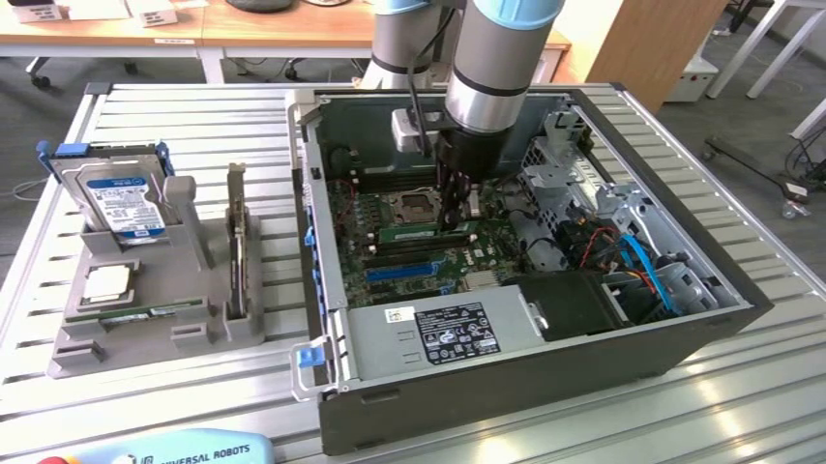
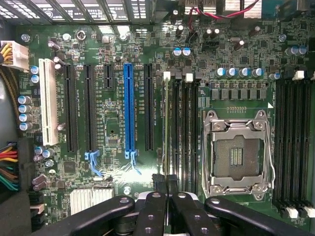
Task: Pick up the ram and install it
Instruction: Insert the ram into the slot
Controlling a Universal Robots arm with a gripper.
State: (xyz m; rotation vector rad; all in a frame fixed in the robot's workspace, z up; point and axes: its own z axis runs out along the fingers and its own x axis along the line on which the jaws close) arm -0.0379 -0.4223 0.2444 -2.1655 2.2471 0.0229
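Observation:
The ram (image 2: 165,128) is a thin green stick seen edge-on. It stands in the outermost of the black memory slots (image 2: 184,132), beside the open processor socket (image 2: 236,152). My gripper (image 2: 165,179) has its black fingers closed together on one end of the stick's top edge. In the exterior view the arm reaches down into the open computer case (image 1: 323,319). There the gripper (image 1: 455,220) is low over the motherboard, and the ram (image 1: 410,233) shows as a green strip just below the socket (image 1: 416,205).
Expansion slots, one of them blue (image 2: 129,108), run alongside the ram. Outside the case a grey holder (image 1: 77,353) carries a hard drive (image 1: 123,198), a dark card (image 1: 236,242), a silver chip (image 1: 106,280) and a green strip (image 1: 142,311). The power supply (image 1: 439,333) fills the case's near side.

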